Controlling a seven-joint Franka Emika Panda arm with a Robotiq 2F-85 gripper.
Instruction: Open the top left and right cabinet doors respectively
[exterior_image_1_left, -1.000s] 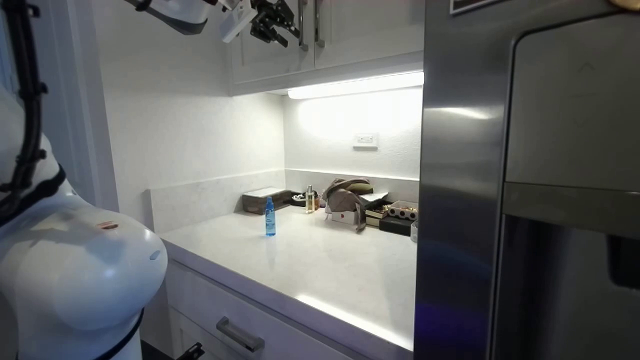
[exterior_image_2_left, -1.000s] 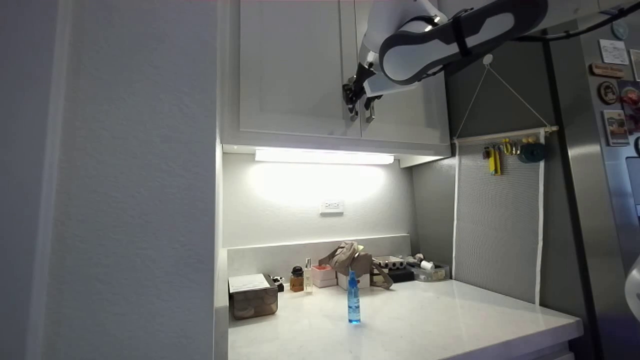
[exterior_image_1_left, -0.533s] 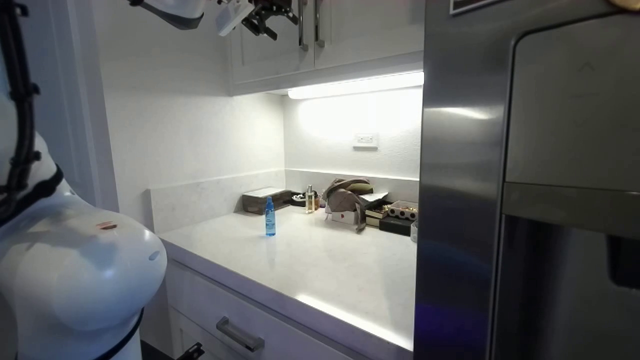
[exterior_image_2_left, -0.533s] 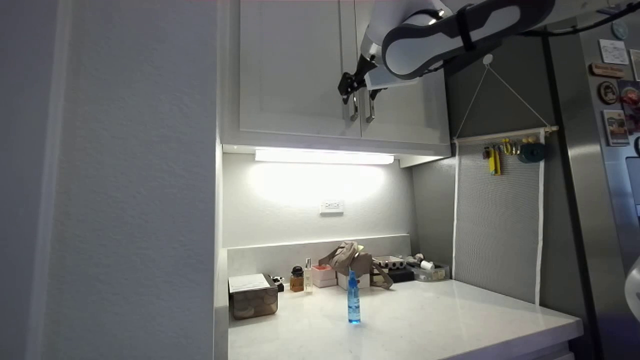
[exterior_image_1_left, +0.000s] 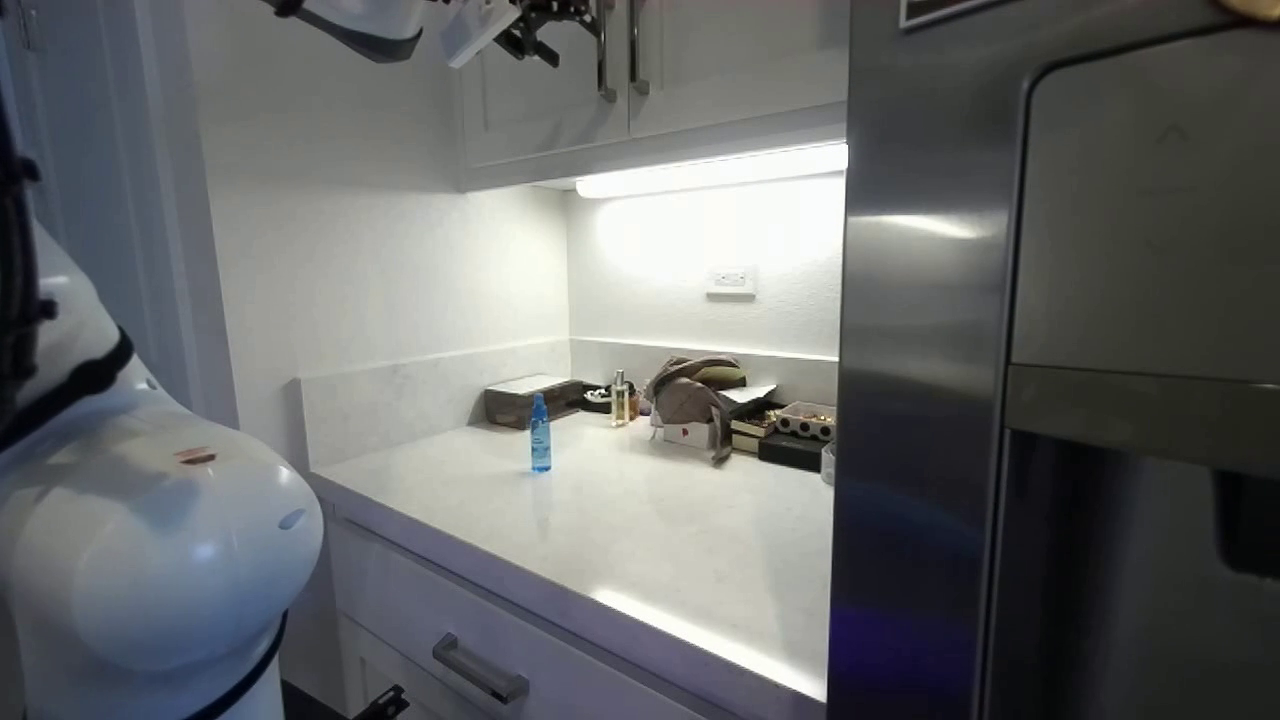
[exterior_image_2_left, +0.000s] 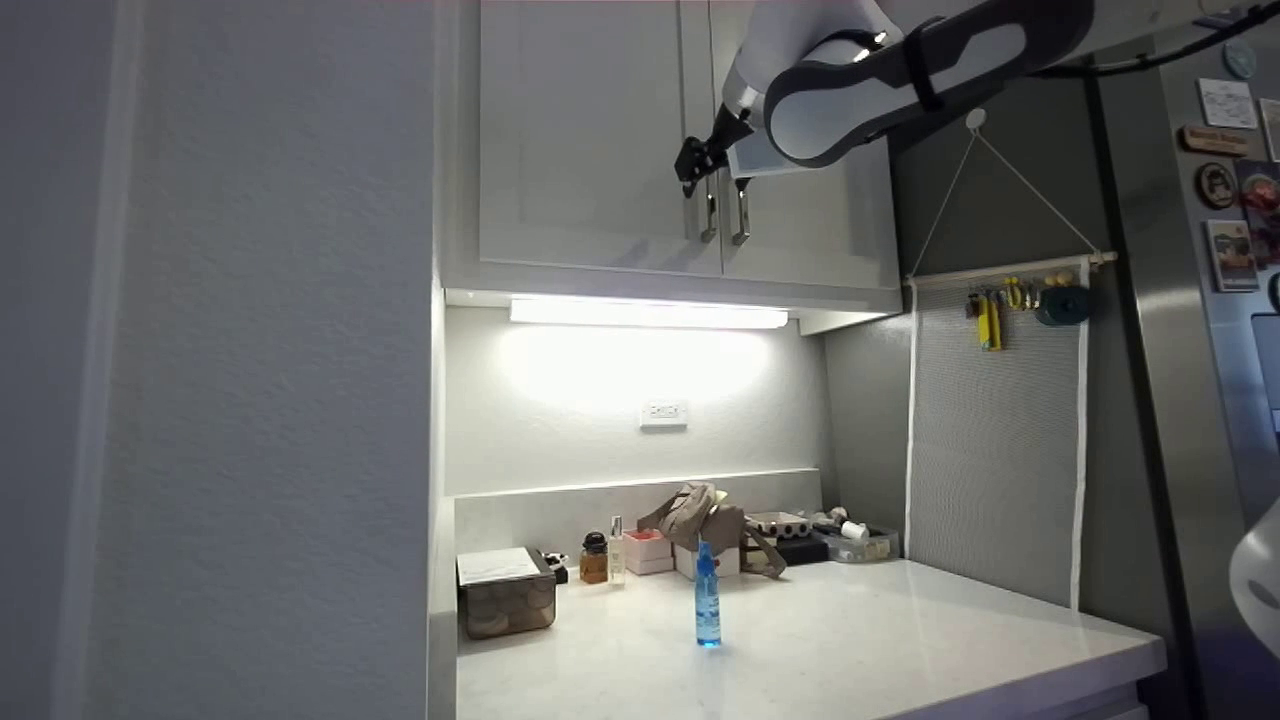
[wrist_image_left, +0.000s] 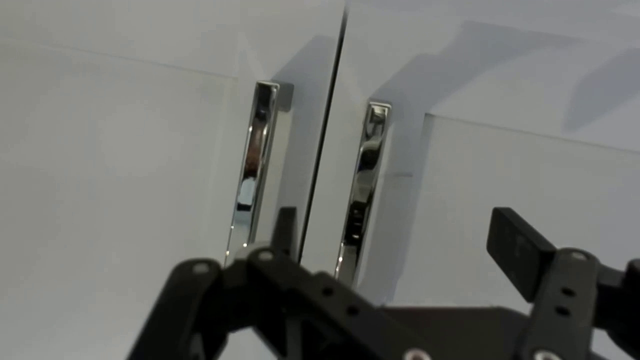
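Two doors, side by side up high: left door (exterior_image_2_left: 585, 130) and right door (exterior_image_2_left: 825, 235). Two handles (wrist_image_left: 369, 165), one on each. One gripper (wrist_image_left: 398, 235), and look at it, two fingers (wrist_image_left: 520, 255) spread wide apart! It's up in front of the left door, close to the handles in both exterior views; in the wrist view a handle shows between the fingers, though whether anything touches I can't tell. Below, three bottles: blue bottle (exterior_image_2_left: 707, 605), amber bottle (exterior_image_2_left: 594, 565), clear bottle (exterior_image_2_left: 616, 560). One bag (exterior_image_2_left: 690, 515), one bin (exterior_image_2_left: 510, 607).

Now the doors themselves: plain white, both closed, a thin dark seam running between them. Each carries a recessed panel in a flat frame, and those handles are bright mirrored bars along the seam. The arm (exterior_image_2_left: 840, 115) covers part of the right door in an exterior view, and the tops of both run out of sight.

Down to the counter (exterior_image_1_left: 690, 550): pale, smooth, a streak of glare near its front edge. The blue bottle stands upright, well apart from the bag and the bin. One light (exterior_image_2_left: 650, 313) blazes below the doors, one outlet (exterior_image_2_left: 663, 413) on the back wall (exterior_image_2_left: 560, 450) under it. The fridge (exterior_image_1_left: 930, 350), steel, towers at the right of an exterior view. Grey mesh (exterior_image_2_left: 1000, 450) hangs beside the counter; a white drawer (exterior_image_1_left: 400, 575) sits beneath the counter.
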